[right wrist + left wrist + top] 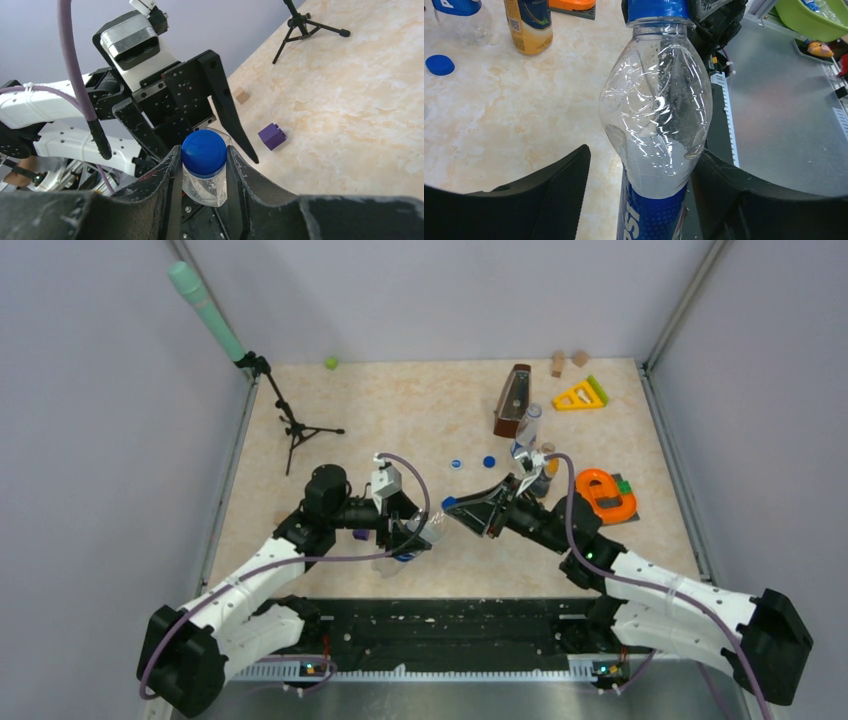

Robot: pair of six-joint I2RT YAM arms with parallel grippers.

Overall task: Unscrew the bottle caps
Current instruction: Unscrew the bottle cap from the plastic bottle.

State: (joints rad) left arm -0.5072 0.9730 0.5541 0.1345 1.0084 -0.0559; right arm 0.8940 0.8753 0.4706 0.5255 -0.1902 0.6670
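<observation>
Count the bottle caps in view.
3. Pale cap and dark blue cap loose on the table; third cap on the bottle, in the right gripper. More may be hidden.

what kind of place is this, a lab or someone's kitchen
Most likely a robot lab test cell: a table fenced by grey panels, two arms bolted at its edge with the right gripper on a bottle cap, and toy blocks as props.
</observation>
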